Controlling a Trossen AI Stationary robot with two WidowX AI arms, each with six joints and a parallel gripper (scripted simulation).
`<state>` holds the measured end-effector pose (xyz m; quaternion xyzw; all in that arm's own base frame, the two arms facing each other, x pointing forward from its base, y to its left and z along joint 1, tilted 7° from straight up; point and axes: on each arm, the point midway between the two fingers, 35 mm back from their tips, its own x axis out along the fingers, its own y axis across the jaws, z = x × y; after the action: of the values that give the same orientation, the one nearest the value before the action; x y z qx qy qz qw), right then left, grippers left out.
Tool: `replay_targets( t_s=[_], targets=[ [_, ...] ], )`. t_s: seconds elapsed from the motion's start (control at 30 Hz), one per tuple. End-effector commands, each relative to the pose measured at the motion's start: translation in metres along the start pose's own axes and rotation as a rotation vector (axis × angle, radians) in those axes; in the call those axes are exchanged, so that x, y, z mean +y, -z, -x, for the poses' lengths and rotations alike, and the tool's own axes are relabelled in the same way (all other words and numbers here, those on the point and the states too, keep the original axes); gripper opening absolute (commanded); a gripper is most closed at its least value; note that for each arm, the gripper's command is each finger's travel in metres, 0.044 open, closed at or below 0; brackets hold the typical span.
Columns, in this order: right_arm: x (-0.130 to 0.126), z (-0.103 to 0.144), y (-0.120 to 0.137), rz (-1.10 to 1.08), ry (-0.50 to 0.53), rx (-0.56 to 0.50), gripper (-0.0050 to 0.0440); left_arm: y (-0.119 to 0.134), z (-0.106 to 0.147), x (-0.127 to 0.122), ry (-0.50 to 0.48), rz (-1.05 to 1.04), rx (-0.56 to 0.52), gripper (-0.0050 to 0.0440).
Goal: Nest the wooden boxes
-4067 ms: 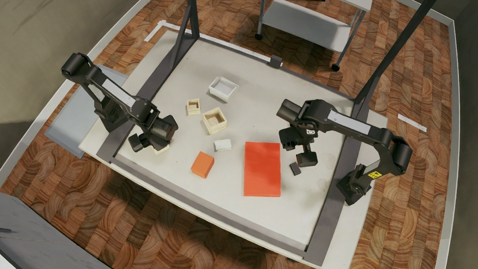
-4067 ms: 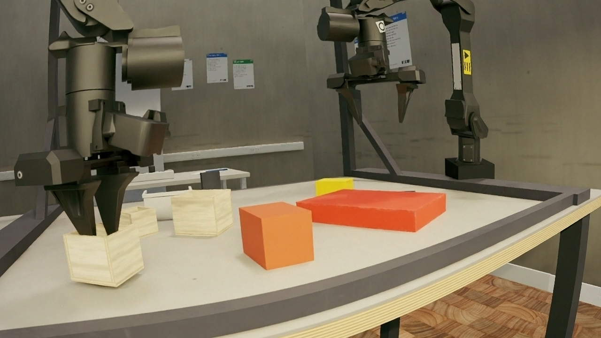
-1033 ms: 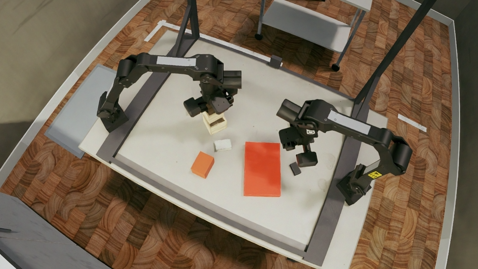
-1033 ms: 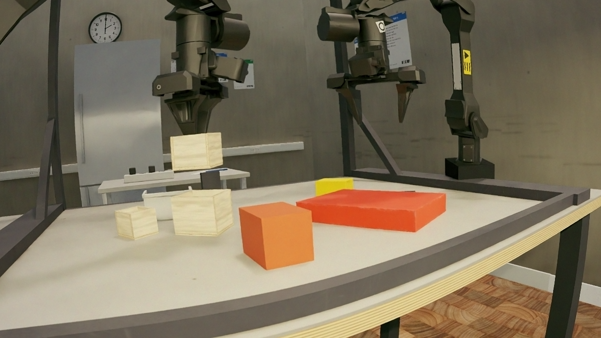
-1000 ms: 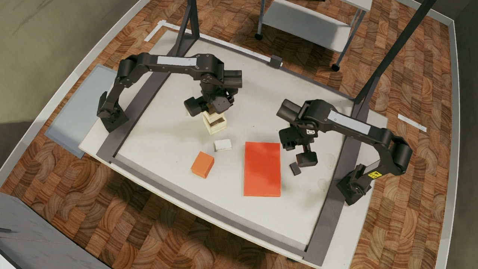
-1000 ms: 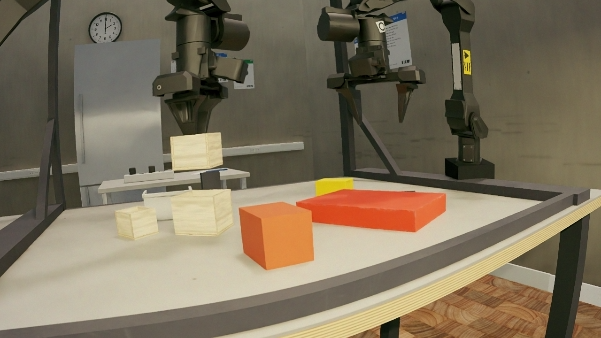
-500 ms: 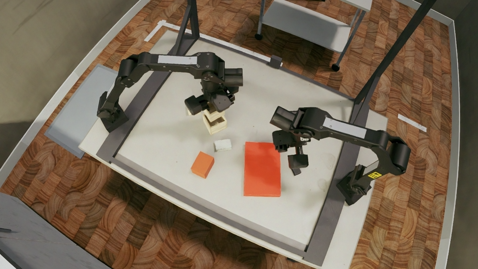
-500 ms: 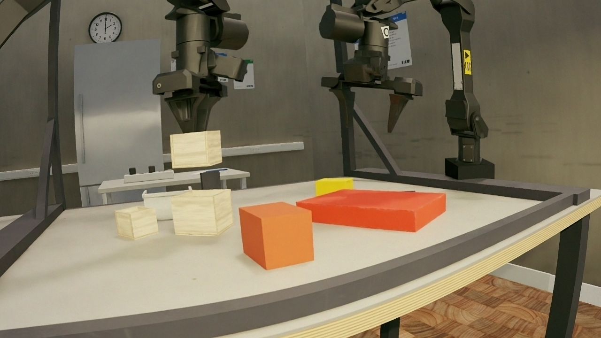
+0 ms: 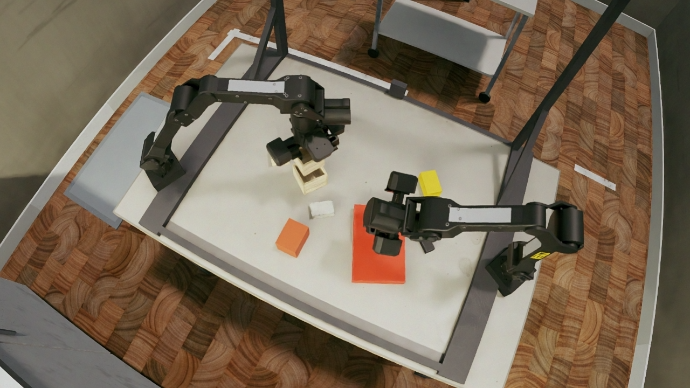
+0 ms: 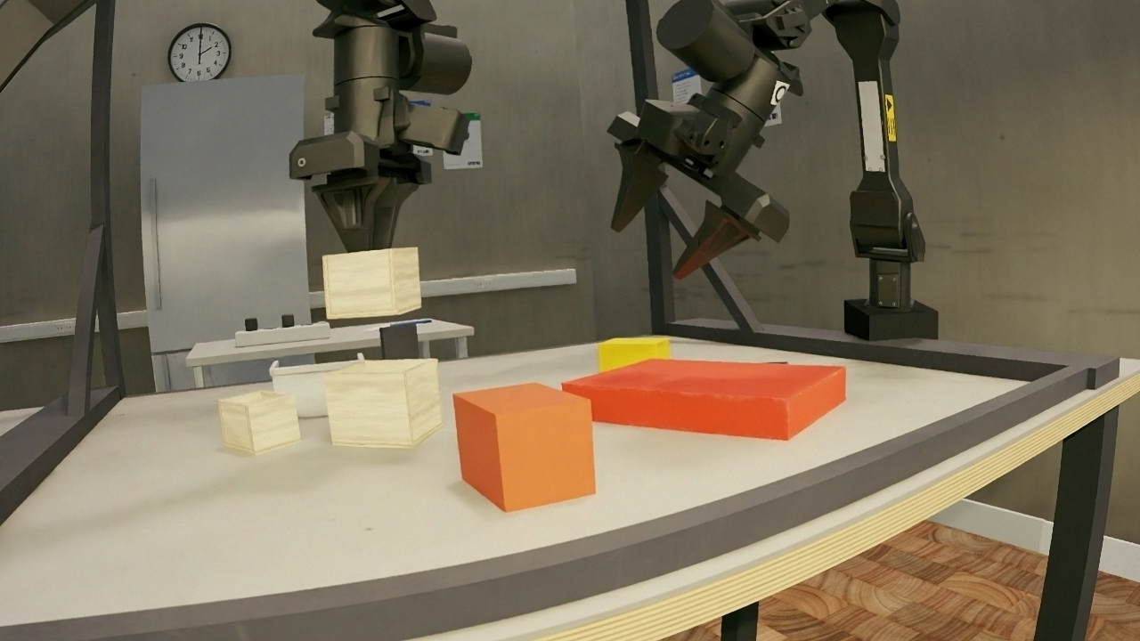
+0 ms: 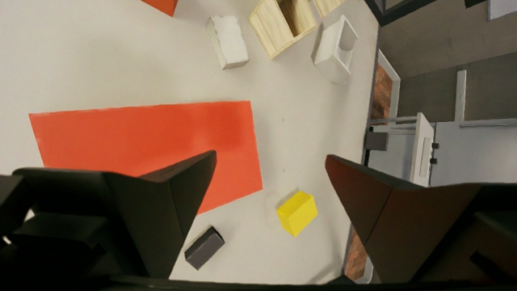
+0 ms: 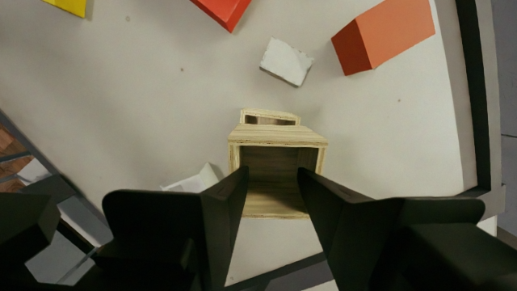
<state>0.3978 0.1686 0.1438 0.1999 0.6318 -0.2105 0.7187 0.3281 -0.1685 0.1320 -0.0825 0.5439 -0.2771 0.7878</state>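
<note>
- Pale tabletop (image 9: pixel 216 202) (image 10: pixel 239 526) (image 11: pixel 101 73) (image 12: pixel 161 101) before you, orange block (image 9: pixel 292 237) (image 10: pixel 525 446) (image 11: pixel 161 5) (image 12: pixel 388 36) nearest.
- Beyond it, a larger wooden box (image 9: pixel 313 183) (image 10: pixel 382 406) (image 11: pixel 268 26) (image 12: pixel 271 111) and a small box (image 9: pixel 272 163) (image 10: pixel 258 422) stand apart.
- Above, your right gripper (image 9: pixel 306 157) (image 10: pixel 370 247) (image 12: pixel 273 172) grips a raised box (image 9: pixel 308 166) (image 10: pixel 370 282) (image 12: pixel 279 135).
- Your left gripper (image 9: pixel 394 212) (image 10: pixel 646 255) (image 11: pixel 271 158) hangs wide open.

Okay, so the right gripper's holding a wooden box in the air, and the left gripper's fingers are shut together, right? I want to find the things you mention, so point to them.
Not quite: the left gripper (image 9: pixel 394 214) (image 10: pixel 646 253) (image 11: pixel 271 158) is wide open, as the left wrist view shows. The rest stands.
</note>
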Motion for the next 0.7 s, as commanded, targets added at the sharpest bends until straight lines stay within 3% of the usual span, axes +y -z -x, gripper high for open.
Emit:
replay_targets(
  t_s=[0.0, 0.3, 0.4, 0.47, 0.67],
  targets=[
    [0.002, 0.005, -0.002, -0.005, -0.012, -0.009, 0.0263, -0.024, 0.000, 0.007, 0.129, -0.118, -0.115, 0.0400],
    [0.002, 0.005, -0.002, -0.005, -0.012, -0.009, 0.0263, -0.055, 0.019, 0.027, 0.291, -0.408, -0.369, 0.0400],
    [0.002, 0.005, -0.002, -0.005, -0.012, -0.009, 0.0263, -0.062, 0.029, 0.034, 0.322, -0.511, -0.454, 0.0400],
    [0.002, 0.005, -0.002, -0.005, -0.012, -0.009, 0.0263, -0.062, 0.029, 0.034, 0.322, -0.511, -0.454, 0.0400],
    [0.002, 0.005, -0.002, -0.005, -0.012, -0.009, 0.0263, -0.069, 0.052, 0.051, 0.358, -0.757, -0.643, 0.0400]
  ],
)
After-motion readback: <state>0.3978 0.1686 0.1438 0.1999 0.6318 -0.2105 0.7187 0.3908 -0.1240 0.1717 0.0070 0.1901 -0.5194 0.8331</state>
